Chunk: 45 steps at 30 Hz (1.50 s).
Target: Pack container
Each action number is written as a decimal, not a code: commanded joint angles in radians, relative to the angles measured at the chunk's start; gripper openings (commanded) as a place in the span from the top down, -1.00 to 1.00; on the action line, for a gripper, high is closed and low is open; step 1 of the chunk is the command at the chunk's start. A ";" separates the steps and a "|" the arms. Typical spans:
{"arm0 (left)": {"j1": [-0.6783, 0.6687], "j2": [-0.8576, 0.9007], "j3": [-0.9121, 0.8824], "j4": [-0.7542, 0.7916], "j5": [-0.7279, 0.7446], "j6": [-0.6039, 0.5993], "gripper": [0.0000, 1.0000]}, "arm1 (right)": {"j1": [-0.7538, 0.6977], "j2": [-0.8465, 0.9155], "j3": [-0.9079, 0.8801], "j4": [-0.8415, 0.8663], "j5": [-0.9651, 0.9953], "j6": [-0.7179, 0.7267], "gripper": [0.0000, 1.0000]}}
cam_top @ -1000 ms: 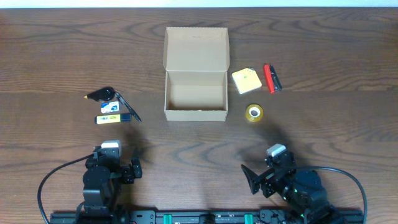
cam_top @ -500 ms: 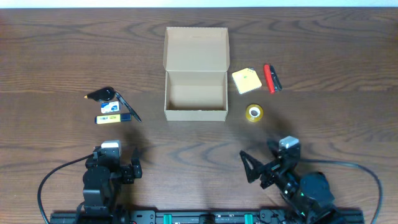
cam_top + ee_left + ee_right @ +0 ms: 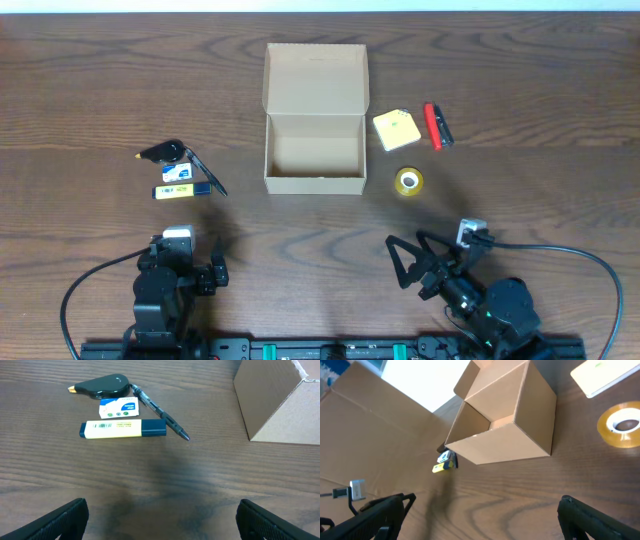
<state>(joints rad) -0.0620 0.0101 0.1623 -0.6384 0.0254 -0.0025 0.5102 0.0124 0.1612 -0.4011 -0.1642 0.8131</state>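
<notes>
Toward the far middle of the table [image 3: 100,90], saw the container [image 3: 314,183] upright, flap lid swung back. Just right of it, noted a yellow pad [image 3: 395,130], a red pen [image 3: 432,126] and a tape roll [image 3: 408,181]; well left, a highlighter [image 3: 181,191], eraser [image 3: 177,173] and black pen [image 3: 206,171]. Found the left gripper [image 3: 162,520] and right gripper [image 3: 485,505] spread wide near the front edge, grasping nothing.

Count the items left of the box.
4, clustered together: black dispenser, eraser below it, yellow highlighter nearest the arms, dark pen on their right. None seem hidden.
</notes>
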 commanded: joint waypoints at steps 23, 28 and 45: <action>-0.004 -0.006 -0.007 -0.002 -0.007 0.006 -0.90 | -0.066 0.846 0.552 -0.096 0.116 -0.536 -0.99; -0.004 -0.006 -0.007 -0.002 -0.007 0.006 -0.90 | -0.234 1.108 0.704 -0.089 0.110 -0.647 -0.98; -0.004 -0.006 -0.007 -0.002 -0.007 0.006 -0.90 | -0.335 1.614 0.921 0.051 0.052 -0.970 -0.99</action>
<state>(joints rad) -0.0620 0.0101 0.1623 -0.6388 0.0242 -0.0025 0.1806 1.5845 1.0489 -0.3534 -0.0982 -0.0921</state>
